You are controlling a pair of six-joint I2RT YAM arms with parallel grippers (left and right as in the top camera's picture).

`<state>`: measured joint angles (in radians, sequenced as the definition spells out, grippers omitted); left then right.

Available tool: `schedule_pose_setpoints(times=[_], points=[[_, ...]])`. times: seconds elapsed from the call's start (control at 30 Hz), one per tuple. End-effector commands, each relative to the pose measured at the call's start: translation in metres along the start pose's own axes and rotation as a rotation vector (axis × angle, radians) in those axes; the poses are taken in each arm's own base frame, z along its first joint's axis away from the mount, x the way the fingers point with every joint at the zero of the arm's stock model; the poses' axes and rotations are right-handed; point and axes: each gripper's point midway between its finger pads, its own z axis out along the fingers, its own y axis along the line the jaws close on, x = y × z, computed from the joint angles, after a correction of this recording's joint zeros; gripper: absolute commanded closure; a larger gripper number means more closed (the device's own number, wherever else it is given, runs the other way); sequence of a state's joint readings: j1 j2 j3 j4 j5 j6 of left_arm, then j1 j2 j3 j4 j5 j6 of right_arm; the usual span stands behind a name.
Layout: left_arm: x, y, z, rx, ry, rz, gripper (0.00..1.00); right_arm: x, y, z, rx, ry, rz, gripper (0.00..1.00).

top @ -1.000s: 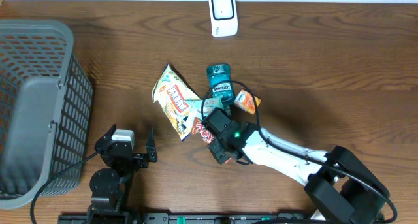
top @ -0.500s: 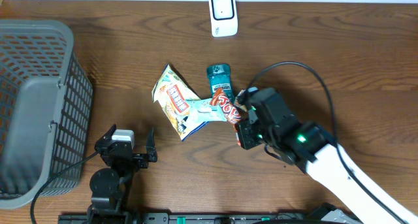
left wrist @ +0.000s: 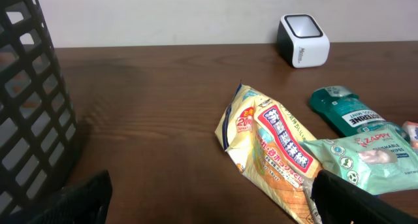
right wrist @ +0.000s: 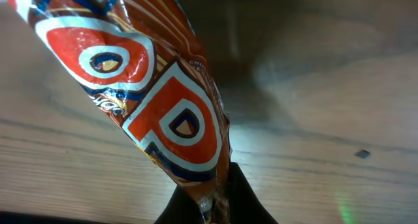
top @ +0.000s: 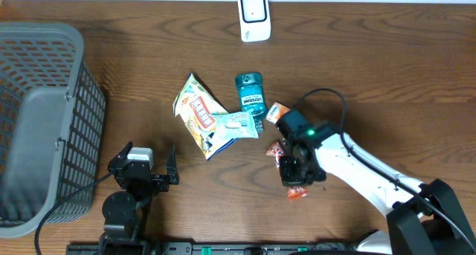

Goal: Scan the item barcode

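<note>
Packet status: red-and-orange snack packet [right wrist: 163, 113] hangs from the right tool [top: 296, 170], which is clamped tight on one crimped end. Overhead puts it just right of the clutter, toward the front of the desk [top: 387, 76], with red ends poking out either side of the tool. Can't tell from these views whether it's clear of the wood or brushing it.

Handling, my read: light, thin foil film, floppy, a bit slick. It'll swing and twist under the pinch, so the printed face won't hold a fixed angle. Crimp seam is the right place to hold: flat doubled film, nothing inside to crush. Gripping the belly would crumple the print and maybe the barcode. Barcode isn't visible in any view; the wrist cam only shows the logo side.

Room: scanner [top: 253, 15] sits at the far edge of the desk. Between it and the packet are the mouthwash bottle [top: 251, 94], wipes pack [top: 235, 125], yellow bag [top: 195, 110] and a small orange box [top: 277, 113] just beside the right arm. There's open wood to the right of the bottle, so I'd go up and around that side rather than over the pile with a dangling tail. Basket [top: 37, 121] is far left, out of the way.

Left tool [top: 146, 163] sits near the front edge, spread wide, holding nothing.
</note>
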<state>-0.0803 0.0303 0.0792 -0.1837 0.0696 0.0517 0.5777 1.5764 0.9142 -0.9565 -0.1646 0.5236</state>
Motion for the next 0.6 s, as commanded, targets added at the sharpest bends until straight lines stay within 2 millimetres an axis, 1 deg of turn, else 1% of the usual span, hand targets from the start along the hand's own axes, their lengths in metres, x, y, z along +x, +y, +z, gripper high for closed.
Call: schedule_pose_setpoints(times=[0.0,0.03,0.07,0.1,0.17,0.27,0.33,0.4,0.43,0.57], points=[[0.014,-0.001,0.001,0.005,0.043,-0.007,0.02,-0.027,0.015,-0.023,-0.035,-0.118,0.008,0.99],[0.014,-0.001,0.001,0.005,0.043,-0.007,0.02,-0.031,0.013,-0.022,-0.02,-0.139,0.004,0.99],[0.014,-0.001,0.001,0.005,0.043,-0.007,0.02,-0.036,0.011,-0.016,0.004,-0.165,-0.002,0.99],[0.014,-0.001,0.001,0.005,0.043,-0.007,0.02,-0.036,0.009,-0.011,0.011,-0.166,-0.004,0.99],[0.014,-0.001,0.001,0.005,0.043,-0.007,0.02,-0.029,0.005,0.005,0.028,-0.113,0.003,0.99],[0.014,-0.001,0.001,0.005,0.043,-0.007,0.02,-0.009,-0.011,0.031,0.105,0.031,0.048,0.99],[0.014,-0.001,0.001,0.005,0.043,-0.007,0.02,-0.001,-0.019,0.044,0.149,0.101,0.063,0.99],[0.014,-0.001,0.001,0.005,0.043,-0.007,0.02,0.004,-0.023,0.047,0.177,0.148,0.074,0.99],[0.014,-0.001,0.001,0.005,0.043,-0.007,0.02,0.005,-0.024,0.045,0.183,0.155,0.075,0.99],[0.014,-0.001,0.001,0.005,0.043,-0.007,0.02,-0.004,-0.017,0.034,0.165,0.124,0.052,0.99]])
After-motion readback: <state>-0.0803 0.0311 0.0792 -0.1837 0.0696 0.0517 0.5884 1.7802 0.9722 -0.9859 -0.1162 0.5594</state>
